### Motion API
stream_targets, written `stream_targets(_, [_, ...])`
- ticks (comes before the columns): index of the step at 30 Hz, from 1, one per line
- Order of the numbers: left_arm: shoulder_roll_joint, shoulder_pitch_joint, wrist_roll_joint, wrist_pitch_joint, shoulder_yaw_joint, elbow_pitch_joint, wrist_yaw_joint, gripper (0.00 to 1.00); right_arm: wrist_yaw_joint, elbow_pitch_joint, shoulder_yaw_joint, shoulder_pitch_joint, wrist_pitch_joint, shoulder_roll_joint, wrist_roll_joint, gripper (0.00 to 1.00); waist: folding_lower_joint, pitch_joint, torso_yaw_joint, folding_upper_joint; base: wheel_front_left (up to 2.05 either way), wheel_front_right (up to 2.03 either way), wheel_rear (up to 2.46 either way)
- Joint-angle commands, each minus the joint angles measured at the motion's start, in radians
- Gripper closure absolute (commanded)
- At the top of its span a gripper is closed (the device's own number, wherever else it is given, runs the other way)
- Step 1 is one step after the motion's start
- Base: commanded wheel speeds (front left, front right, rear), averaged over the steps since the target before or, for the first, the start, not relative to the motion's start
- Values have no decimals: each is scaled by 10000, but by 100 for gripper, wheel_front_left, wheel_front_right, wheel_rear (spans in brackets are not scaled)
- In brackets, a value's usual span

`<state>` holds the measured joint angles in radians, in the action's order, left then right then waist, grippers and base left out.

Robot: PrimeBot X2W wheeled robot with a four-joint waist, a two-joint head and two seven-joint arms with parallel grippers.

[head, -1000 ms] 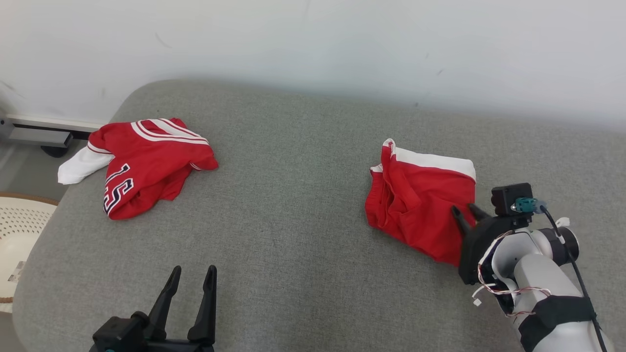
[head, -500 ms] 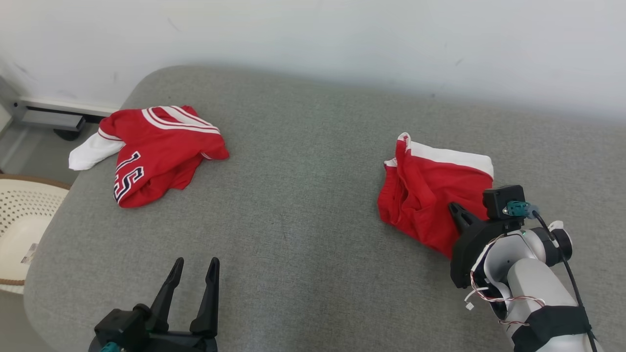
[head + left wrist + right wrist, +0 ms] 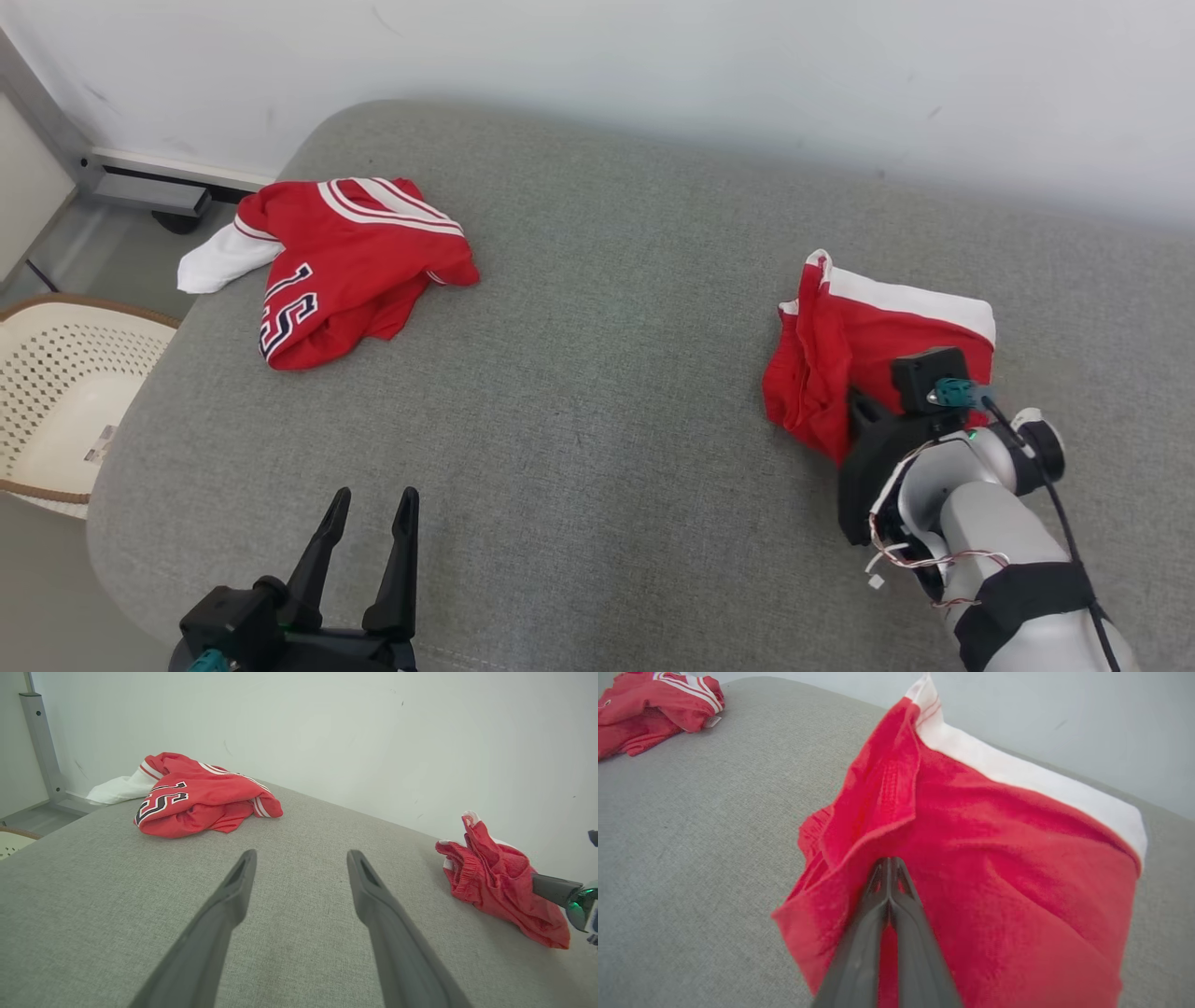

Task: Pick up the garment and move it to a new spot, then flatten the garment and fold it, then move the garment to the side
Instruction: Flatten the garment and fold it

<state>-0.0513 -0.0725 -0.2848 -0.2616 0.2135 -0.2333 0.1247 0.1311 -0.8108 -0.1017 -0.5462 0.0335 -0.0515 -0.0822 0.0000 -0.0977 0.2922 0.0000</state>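
We are at the second step, flattening and folding the garment. The red shorts (image 3: 1017, 858) with the white band lie crumpled on the right side of the grey cushion (image 3: 597, 373), close to the wall. Our right fingers (image 3: 890, 877) are pinched fully together on a fold of red cloth at the near edge of the shorts, with fabric bunched around the tips. Our left fingers (image 3: 233, 891) stand wide apart with nothing between them, low over the near left of the cushion and well apart from both garments. A red jersey (image 3: 355, 261) lies at the far left, near a pale basket (image 3: 56, 373) beside the cushion. Next, we judge, comes letting go of the fold, with the shorts laid flatter on the right of the cushion. The pinch seems to take only a thin fold, so we should pull gently and watch that the cloth does not slip out.
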Motion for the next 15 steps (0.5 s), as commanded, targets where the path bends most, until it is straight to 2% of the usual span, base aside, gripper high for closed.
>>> stream_targets(1, [-33, -115, -57, -48, -29, -13, 45, 0, -7, -31, -120, -103, -68, 1, -202, 100, 0, -1, 34, 0, 0, 0, 0])
stream_targets(7, [-31, -89, -62, -48, -62, -18, 50, 0, -7, -101, -1603, -255, -169, -13, -1291, 100, 0, 25, 62, 0, 0, 0, 0])
stream_targets(15, [-27, -127, -60, -48, -50, -37, 54, 0, -7, -150, -2687, -577, -228, -8, -2186, 100, 0, 18, 49, 0, 0, 0, 0])
